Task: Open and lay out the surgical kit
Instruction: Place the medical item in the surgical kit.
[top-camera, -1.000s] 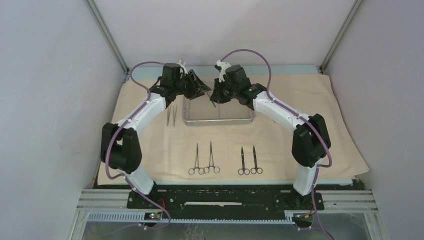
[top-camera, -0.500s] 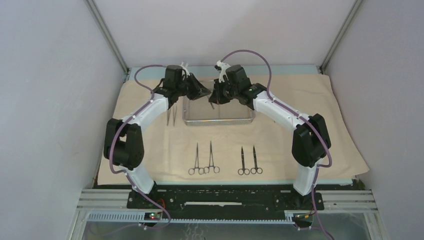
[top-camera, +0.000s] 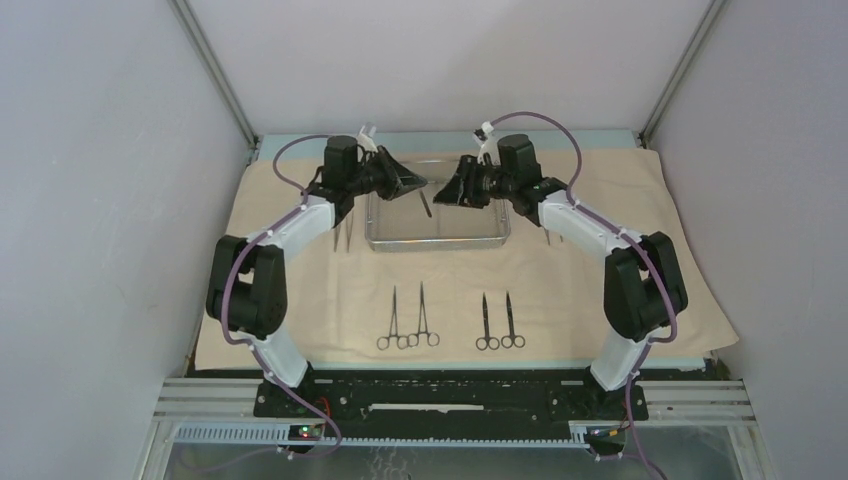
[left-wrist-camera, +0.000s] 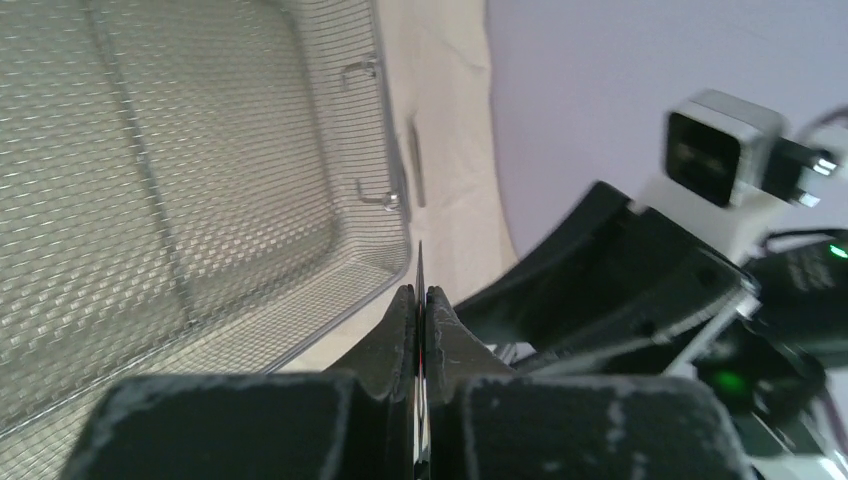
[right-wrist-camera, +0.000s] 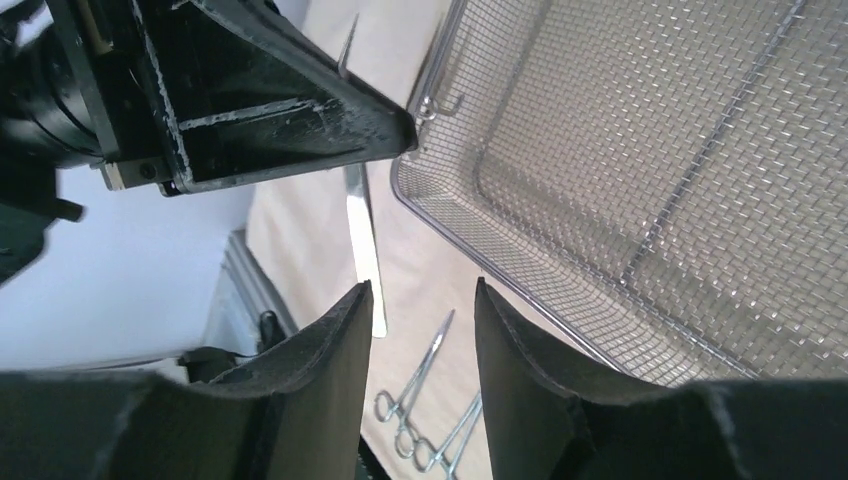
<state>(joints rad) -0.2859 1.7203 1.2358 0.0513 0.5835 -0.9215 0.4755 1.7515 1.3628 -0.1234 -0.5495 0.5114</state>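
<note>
The surgical kit is spread on the beige cloth (top-camera: 620, 270). The steel mesh tray (top-camera: 437, 245) lies at the back middle. My left gripper (top-camera: 416, 183) hangs over the tray's left part, shut on slim tweezers (top-camera: 425, 203); they show edge-on between the jaws (left-wrist-camera: 420, 270). My right gripper (top-camera: 447, 190) faces it a short way to the right, open and empty (right-wrist-camera: 415, 300), with the tweezers (right-wrist-camera: 362, 240) just beyond its fingertips. Two clamps (top-camera: 408, 320) and two scissors (top-camera: 498, 322) lie side by side near the front.
More tweezers (top-camera: 341, 235) rest on the cloth left of the tray. A slim steel piece (left-wrist-camera: 415, 160) lies past the tray's right end. The enclosure's walls stand close on both sides and behind.
My left gripper has shut on the tweezers. My right gripper has opened, let them go and drawn back to the right.
</note>
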